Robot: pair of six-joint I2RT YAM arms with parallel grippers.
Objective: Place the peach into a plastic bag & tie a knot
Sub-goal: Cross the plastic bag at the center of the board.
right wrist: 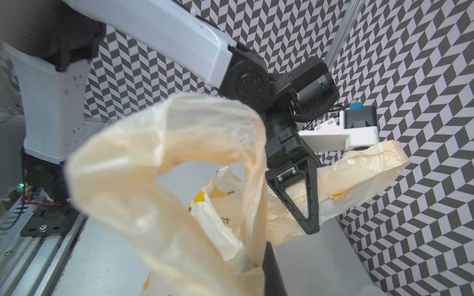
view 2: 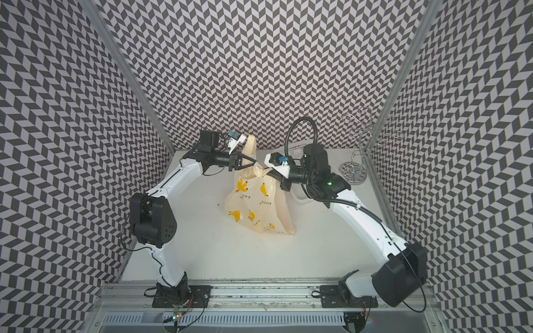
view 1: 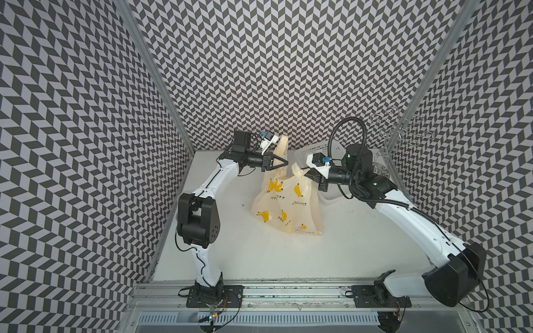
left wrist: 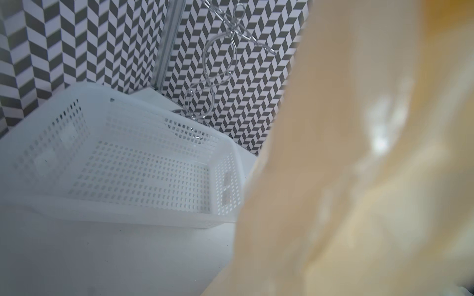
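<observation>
left gripper (view 1: 285, 162), right gripper (view 1: 313, 175) — clamped (both)

Plastic of bag (view 1: 288, 207) is thin, translucent, crinkled, with a faint sheen. White plastic basket (left wrist: 128, 166) is perforated, smooth, semi-matt. Wire stand (view 2: 352, 173) is polished metal. White table (view 1: 346, 245) is smooth, matt. Metal rail (view 1: 288, 291) is dull.

Top views overhead, looking down; wrist views close on plastic bag (right wrist: 166, 143).

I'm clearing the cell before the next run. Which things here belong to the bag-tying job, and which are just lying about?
In the job:
- bag
- left pincer, shut on one bag handle
- right pincer, shut on the other handle

Lying about:
- basket, empty
- wire stand
</observation>
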